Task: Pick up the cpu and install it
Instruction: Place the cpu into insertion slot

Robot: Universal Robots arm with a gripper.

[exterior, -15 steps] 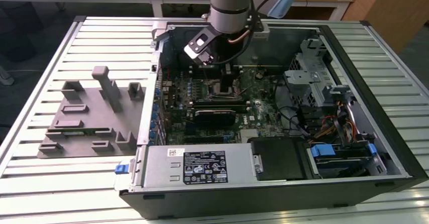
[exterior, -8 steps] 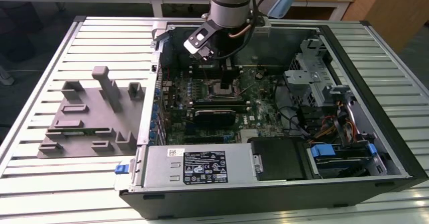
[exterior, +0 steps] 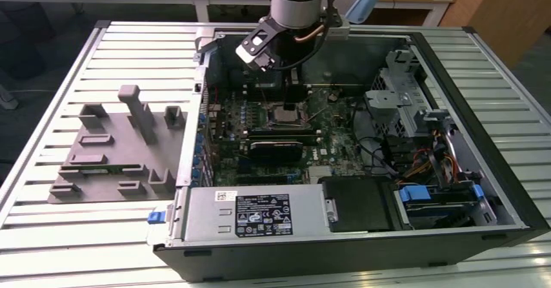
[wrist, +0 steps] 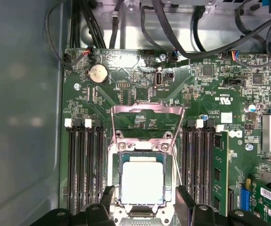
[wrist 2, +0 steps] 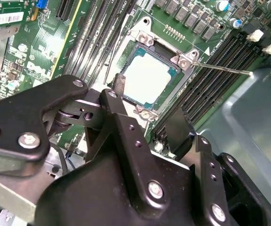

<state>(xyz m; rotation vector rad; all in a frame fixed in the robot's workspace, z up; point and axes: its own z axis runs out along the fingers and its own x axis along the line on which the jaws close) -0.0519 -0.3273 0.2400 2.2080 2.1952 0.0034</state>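
The cpu point(wrist: 142, 181) lies flat in the motherboard socket point(wrist: 115, 165), silvery-white top up, also seen in the second wrist view point(wrist 2: 147, 77). The socket's metal load plate point(wrist: 147, 113) is flipped open, and its thin lever point(wrist 2: 220, 68) sticks out to one side. My gripper point(wrist: 145, 195) hovers just over the socket with its black fingers point(wrist: 108, 197) spread wider than the chip and nothing between them. In the exterior view the gripper point(exterior: 290, 93) hangs inside the open computer case, right above the socket point(exterior: 284, 114).
Memory slots point(wrist: 86, 165) flank the socket on both sides, and one holds a green memory stick point(wrist: 219, 174). Cables point(wrist: 173, 28) run along the case wall. A power supply point(exterior: 258, 214) and drive bays point(exterior: 430, 197) fill the case's near side. A grey fixture point(exterior: 112, 149) sits on the slatted table.
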